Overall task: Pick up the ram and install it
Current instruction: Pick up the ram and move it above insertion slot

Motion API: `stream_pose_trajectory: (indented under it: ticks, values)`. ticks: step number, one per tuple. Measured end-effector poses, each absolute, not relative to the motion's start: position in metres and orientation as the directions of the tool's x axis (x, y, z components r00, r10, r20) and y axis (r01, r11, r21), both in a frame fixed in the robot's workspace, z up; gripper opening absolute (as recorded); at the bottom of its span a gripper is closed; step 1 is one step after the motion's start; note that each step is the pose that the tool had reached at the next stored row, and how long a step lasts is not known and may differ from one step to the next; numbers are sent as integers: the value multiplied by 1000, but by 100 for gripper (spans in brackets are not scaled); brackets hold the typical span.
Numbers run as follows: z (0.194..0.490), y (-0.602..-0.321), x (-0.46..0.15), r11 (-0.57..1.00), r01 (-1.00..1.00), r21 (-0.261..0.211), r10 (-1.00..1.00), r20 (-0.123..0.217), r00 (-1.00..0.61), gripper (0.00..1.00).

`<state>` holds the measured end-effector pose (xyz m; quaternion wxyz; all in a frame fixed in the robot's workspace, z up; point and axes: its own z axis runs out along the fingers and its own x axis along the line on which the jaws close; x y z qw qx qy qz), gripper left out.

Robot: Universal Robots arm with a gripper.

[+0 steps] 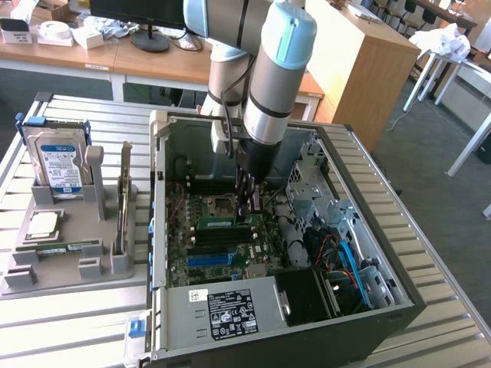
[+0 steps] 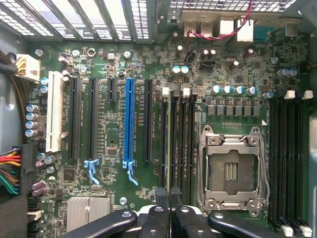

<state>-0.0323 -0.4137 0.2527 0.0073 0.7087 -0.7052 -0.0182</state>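
Gripper (image 1: 249, 208) is down inside the open PC case (image 1: 399, 253). Its fingers are pressed almost together w/ just a sliver left between them. That sliver looks to be the ram (image 1: 224, 222). The green stick stands on edge right at the fingertips, and its long axis runs away from the gripper along the dark memory slots (image 2: 184, 144) of the mobo. I'd call it a pinch on the thin top edge near one end (can't tell if the stick is seated or only resting over its slot). Just beside the gripper sits the empty CPU socket (image 2: 232, 171). A bit further off on the other side is the blue slot (image 2: 129, 119). Well away, outside the case, the bench (image 1: 69, 322) carries a grey holder tray (image 1: 46, 274) w/ a hard drive (image 1: 57, 165) stood in it.
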Motion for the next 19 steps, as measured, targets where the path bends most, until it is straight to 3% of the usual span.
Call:
stream_pose_trajectory:
  ticks: [19]
  values:
    - [246,-415,-32,-5,-999,36,-1000,-15,5,12]
